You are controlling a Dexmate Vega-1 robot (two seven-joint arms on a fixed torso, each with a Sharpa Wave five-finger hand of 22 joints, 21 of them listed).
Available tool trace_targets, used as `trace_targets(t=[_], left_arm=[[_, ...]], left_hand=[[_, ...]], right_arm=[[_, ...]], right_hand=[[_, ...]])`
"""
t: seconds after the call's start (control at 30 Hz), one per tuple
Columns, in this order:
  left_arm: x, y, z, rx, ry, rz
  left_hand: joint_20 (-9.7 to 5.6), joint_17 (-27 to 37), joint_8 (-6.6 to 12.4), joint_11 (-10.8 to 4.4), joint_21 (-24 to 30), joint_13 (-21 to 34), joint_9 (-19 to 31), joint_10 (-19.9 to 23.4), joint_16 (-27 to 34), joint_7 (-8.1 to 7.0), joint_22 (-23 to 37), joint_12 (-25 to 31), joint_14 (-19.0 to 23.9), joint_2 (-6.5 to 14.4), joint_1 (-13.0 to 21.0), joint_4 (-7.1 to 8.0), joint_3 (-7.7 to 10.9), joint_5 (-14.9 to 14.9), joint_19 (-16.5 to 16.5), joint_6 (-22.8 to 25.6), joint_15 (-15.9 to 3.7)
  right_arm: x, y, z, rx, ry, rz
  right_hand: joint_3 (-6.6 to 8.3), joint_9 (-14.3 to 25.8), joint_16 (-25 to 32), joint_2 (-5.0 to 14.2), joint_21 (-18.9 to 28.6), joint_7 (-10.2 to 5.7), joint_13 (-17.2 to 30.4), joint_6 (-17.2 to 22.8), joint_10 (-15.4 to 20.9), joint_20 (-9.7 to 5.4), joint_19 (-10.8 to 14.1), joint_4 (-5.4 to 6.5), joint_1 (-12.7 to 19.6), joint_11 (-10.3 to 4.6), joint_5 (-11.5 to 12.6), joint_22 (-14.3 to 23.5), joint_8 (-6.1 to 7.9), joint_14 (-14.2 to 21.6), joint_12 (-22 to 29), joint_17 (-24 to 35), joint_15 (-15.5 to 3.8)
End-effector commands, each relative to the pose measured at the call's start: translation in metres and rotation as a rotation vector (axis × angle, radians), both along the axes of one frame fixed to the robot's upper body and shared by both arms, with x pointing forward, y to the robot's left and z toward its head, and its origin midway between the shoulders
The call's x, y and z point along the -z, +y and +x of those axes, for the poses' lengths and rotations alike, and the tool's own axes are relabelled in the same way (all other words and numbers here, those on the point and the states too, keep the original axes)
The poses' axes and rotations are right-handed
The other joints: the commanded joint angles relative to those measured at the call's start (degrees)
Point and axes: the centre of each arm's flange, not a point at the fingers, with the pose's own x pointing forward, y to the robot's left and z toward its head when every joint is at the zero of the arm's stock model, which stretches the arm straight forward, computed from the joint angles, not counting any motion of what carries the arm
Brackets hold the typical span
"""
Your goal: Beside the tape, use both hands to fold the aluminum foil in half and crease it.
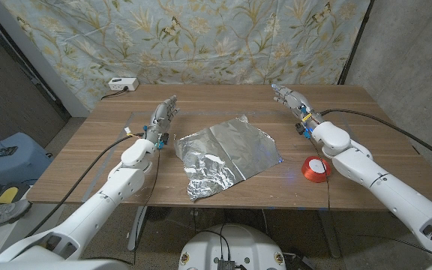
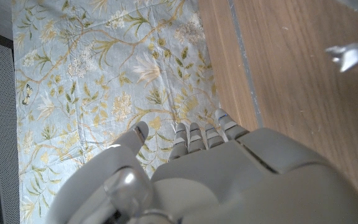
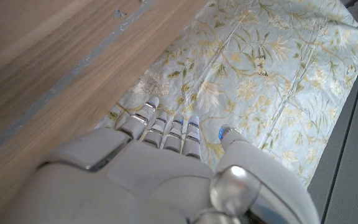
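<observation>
Foil [image 1: 227, 155] lies crumpled mid-tabletop [image 1: 366, 112], between my two arms, its long axis running from the far right corner to the near left, where it bunches up. My left robot hand [image 1: 163, 114] waits just left of the sheet's far left edge, nearer to it than my right robot hand [image 1: 289, 98], which sits farther off beyond the far right corner. Both robot hands are open, fingers straight, holding nothing. Tape [image 1: 315, 168] rests right of the foil, near my right forearm.
</observation>
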Motion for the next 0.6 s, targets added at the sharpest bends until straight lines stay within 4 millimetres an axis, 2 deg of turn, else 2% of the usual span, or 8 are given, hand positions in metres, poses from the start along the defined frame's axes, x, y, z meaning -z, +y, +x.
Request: trace_targets(t=[0.03,0.27,0.6], left_arm=[[-0.004,0.005,-0.001,-0.004,0.015,-0.004],[-0.005,0.001,-0.003,0.008,0.022,-0.002],[-0.011,-0.006,-0.023,-0.024,0.019,-0.012]], left_hand=[[0.27,0.2,0.06,0.08,-0.2,0.2,0.3,0.7,0.1,0.07,0.1,0.3,0.1,-0.1,0.8,-0.7,0.12,0.3,0.8,0.7,0.76],[0.55,0.2,0.17,0.28,-0.3,0.1,0.2,1.3,0.1,0.33,0.1,0.4,0.3,0.0,1.4,-1.43,0.39,0.5,1.2,1.2,0.88],[0.7,0.2,0.33,0.37,-0.6,0.1,0.3,2.0,0.2,0.66,0.1,0.5,0.9,-0.1,2.4,-2.68,0.81,0.8,1.7,2.1,1.09]], right_arm=[[-0.016,0.016,-0.019,0.097,-0.109,-0.239],[-0.018,0.021,-0.03,0.132,-0.155,-0.345],[-0.015,0.024,-0.045,0.146,-0.2,-0.458]], right_hand=[[0.23,0.3,0.5,-0.43,-0.1,0.0,0.1,0.3,0.0,-3.31,-0.6,-0.31,-0.1,-0.63,-0.1,0.1,0.34,-0.4,0.4,0.1,-3.75],[0.14,0.3,0.5,-0.61,-0.1,-0.13,0.1,0.6,0.2,-3.28,-0.8,-0.53,-0.2,-0.69,-0.1,0.1,0.43,-0.6,0.4,0.0,-4.05],[0.03,0.3,0.6,-0.78,-0.2,-0.35,0.1,0.8,0.4,-3.18,-1.3,-0.66,-0.4,-0.99,-0.1,0.1,0.49,-0.6,0.5,0.0,-4.02]])
